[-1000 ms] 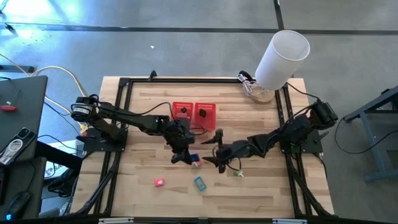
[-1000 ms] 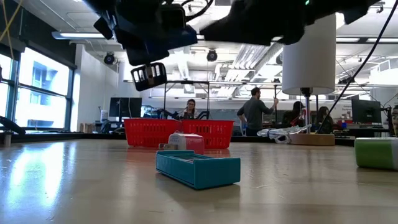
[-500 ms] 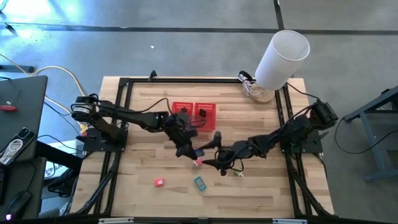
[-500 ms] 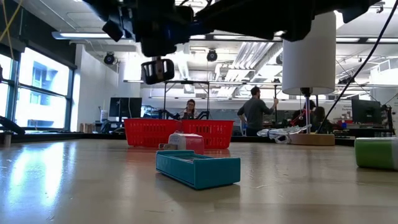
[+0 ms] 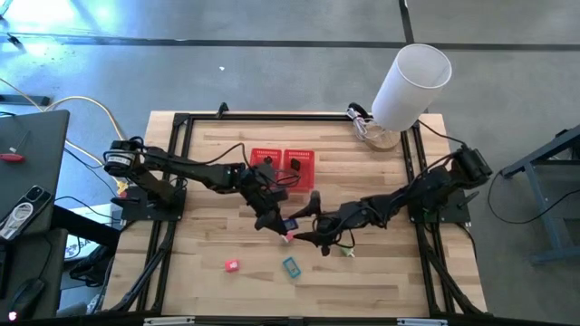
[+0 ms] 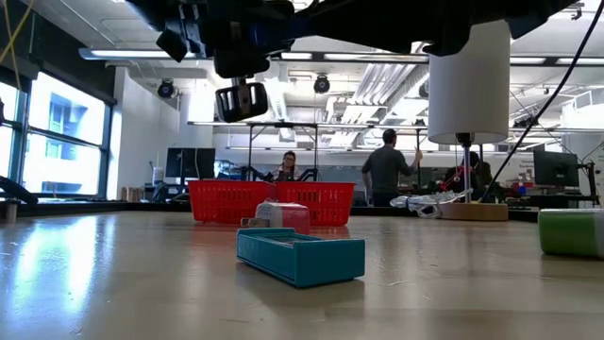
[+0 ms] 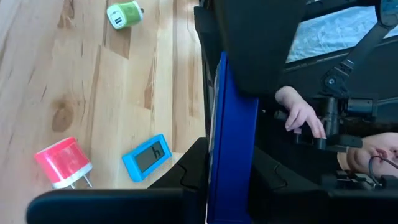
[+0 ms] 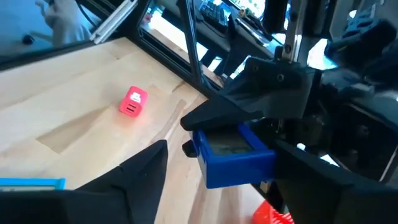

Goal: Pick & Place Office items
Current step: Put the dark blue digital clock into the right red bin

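While the left hand (image 5: 283, 220) pinches the dark blue item (image 8: 235, 154) above the tabletop (image 5: 208, 181), the right hand (image 5: 304, 217) hangs spread just beside it, fingers flanking it.

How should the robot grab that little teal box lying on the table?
From straight above. The teal box lies flat and screen-side up, long and narrow, alone on bare wood. Fingers would probably best pinch its two long sides near the middle, where the span is narrowest.
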